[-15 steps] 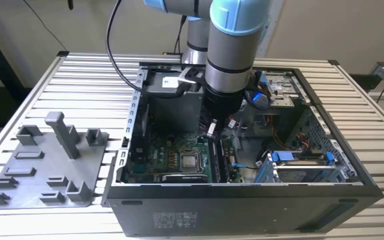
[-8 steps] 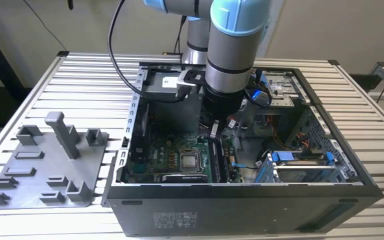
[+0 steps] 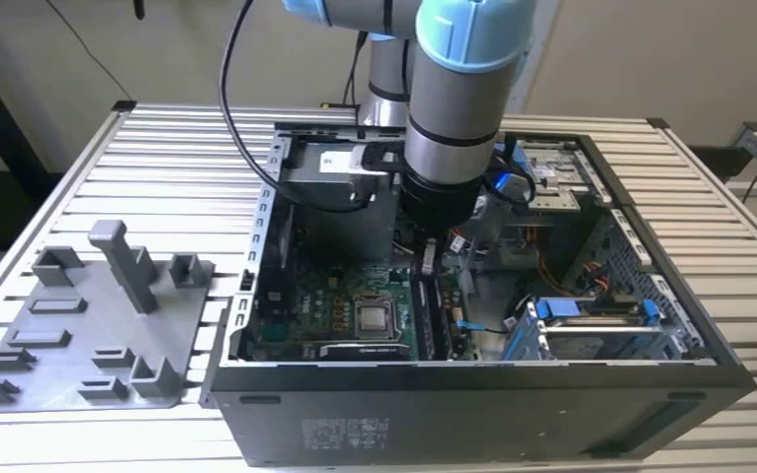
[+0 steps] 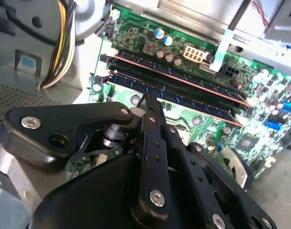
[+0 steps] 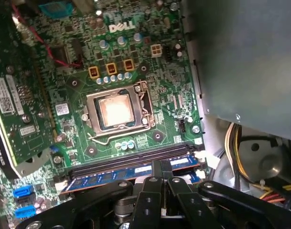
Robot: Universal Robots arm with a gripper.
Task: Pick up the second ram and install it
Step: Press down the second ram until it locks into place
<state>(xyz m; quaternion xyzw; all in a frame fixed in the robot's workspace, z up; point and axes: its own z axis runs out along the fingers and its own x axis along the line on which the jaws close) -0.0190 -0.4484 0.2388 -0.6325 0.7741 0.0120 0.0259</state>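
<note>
Grey tray sits on the counter at the exterior view's left. Inside the open case, my hand is pressed together, fingertips down on the second ram, which lies in its motherboard slot.

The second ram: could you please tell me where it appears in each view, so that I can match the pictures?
Exterior view: the second ram lies inside the case, below the arm.
Second wrist view: the blue stick at the gripper tip.
First wrist view: the blue stick above the gripper.
Shared landmark: the green motherboard.
</note>
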